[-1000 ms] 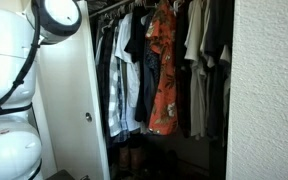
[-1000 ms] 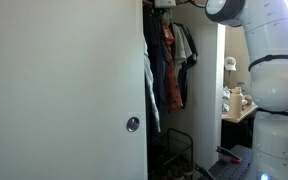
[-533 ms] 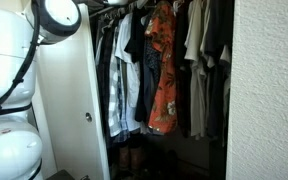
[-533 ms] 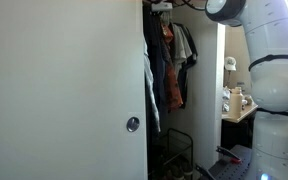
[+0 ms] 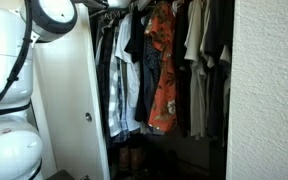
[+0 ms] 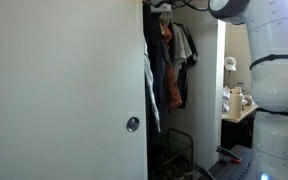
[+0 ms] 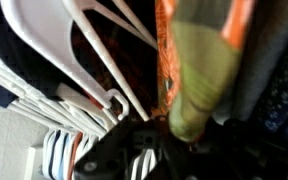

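gripper (image 7: 134, 152) shows as a dark, blurred mass at the bottom edge of my wrist view, its fingers pressed together. i cannot tell whether anything is pinched between them. only this view gives me the white hangers (image 7: 84, 45) one by one. they fan up and to the left, and one hook curls just beside the fingers. the orange shirt (image 7: 165, 55) hangs just right of the hangers, with dark garments (image 7: 206, 70) further right.

in both exterior views the gripper (image 5: 112, 6) (image 6: 162, 5) is at the very top of the closet opening, up among the hanger tops and partly hidden by clothes. in an exterior view the whole orange shirt (image 5: 162, 70) shows, hanging below the gripper between darker garments. that view also gives me shoes (image 5: 132, 157) far down on the closet floor. the broad face of the closet door (image 6: 64, 90) and its round knob (image 6: 132, 124) fill the left of an exterior view. low inside the closet there, a wire basket (image 6: 179, 150) sits well below the gripper.
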Available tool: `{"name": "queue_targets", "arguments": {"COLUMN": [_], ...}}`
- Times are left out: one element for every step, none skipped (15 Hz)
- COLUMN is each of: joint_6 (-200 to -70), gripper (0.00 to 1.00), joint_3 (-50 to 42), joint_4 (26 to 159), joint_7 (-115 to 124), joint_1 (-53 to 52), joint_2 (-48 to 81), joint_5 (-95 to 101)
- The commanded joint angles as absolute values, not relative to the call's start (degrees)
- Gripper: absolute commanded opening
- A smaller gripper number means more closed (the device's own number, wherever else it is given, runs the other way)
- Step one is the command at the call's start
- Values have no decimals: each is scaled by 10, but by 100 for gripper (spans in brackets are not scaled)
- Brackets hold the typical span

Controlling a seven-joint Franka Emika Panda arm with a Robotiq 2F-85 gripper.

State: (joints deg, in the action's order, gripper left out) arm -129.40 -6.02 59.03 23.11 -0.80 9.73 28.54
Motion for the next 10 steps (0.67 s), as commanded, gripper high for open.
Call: {"name": "queue_targets", "arguments": {"joint_6": [-1343, -1352, -1361, -1369, -1377, -1385, -1391, -1399, -1406, -1411], "gripper": [6, 6, 6, 6, 6, 6, 6, 6, 6, 6], "joint_3": [-64, -64, -64, -64, -64, -63, -63, -63, -63, -63], "joint_4": [647, 654, 662, 670, 677, 684, 691, 695, 698, 700], "joint_7": [266, 273, 277, 285, 289, 296, 302, 309, 313, 321], "joint_1": [-12, -12, -12, -11, -11, -11, -11, -11, -11, -11], "joint_2": [58, 54, 49, 44, 40, 35, 31, 27, 25, 23], "joint_5": [314, 318, 321, 326, 331, 335, 341, 346, 351, 357]}}
